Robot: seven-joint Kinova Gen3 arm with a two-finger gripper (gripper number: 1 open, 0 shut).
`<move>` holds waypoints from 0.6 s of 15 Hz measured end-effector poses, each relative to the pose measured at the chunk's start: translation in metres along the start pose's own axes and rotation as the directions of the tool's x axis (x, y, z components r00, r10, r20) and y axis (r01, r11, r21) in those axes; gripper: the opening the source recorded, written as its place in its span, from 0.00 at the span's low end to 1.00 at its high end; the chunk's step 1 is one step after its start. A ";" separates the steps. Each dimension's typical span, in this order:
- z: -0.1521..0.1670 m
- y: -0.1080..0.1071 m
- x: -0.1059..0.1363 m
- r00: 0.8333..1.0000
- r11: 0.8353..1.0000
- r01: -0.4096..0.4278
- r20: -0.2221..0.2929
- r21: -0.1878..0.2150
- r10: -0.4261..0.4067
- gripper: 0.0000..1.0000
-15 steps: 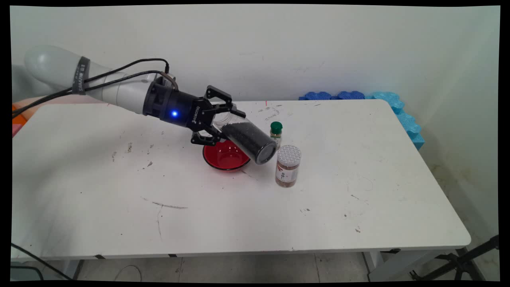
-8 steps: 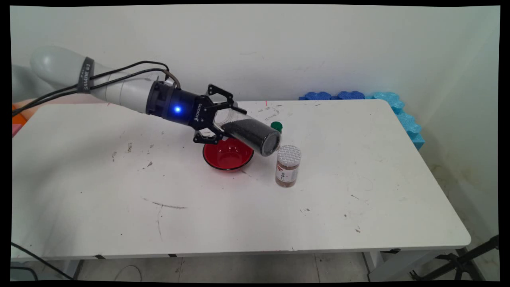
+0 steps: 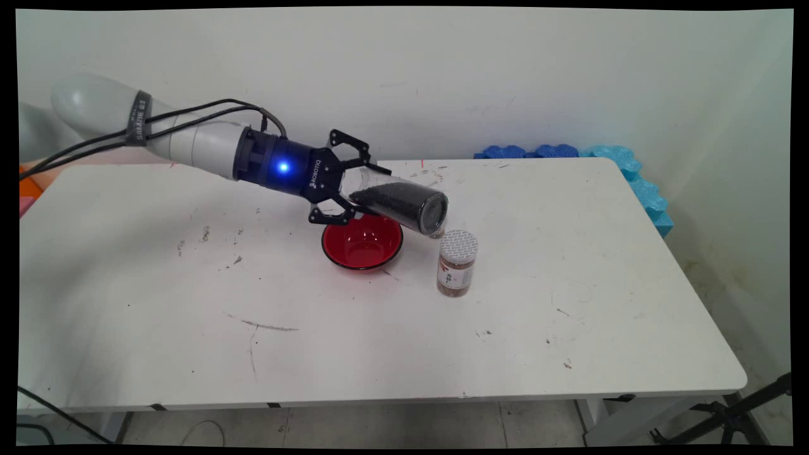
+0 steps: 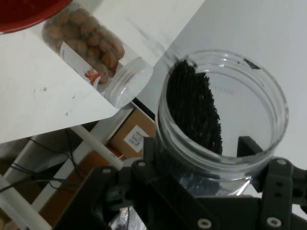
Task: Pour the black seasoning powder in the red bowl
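While the gripper [image 3: 354, 183] pinched the jar [image 3: 401, 205] of black grains, it had turned and tipped above the bowl [image 3: 362, 244]; nothing spilled.

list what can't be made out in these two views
- Small green-capped bottle: main view, hidden behind the held clear jar but for a sliver of its base.
- Red bowl: hand view, cut off by the top edge.
- Nut jar label: both views, print too small to read.
- Fingers of the gripper: hand view, tips hidden behind the jar.
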 end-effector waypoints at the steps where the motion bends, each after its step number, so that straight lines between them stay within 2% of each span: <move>1: 0.000 0.000 0.000 1.000 1.000 0.012 0.001 -0.002 -0.012 0.00; 9: 0.000 -0.001 0.003 0.997 0.997 0.079 0.005 -0.012 -0.079 0.00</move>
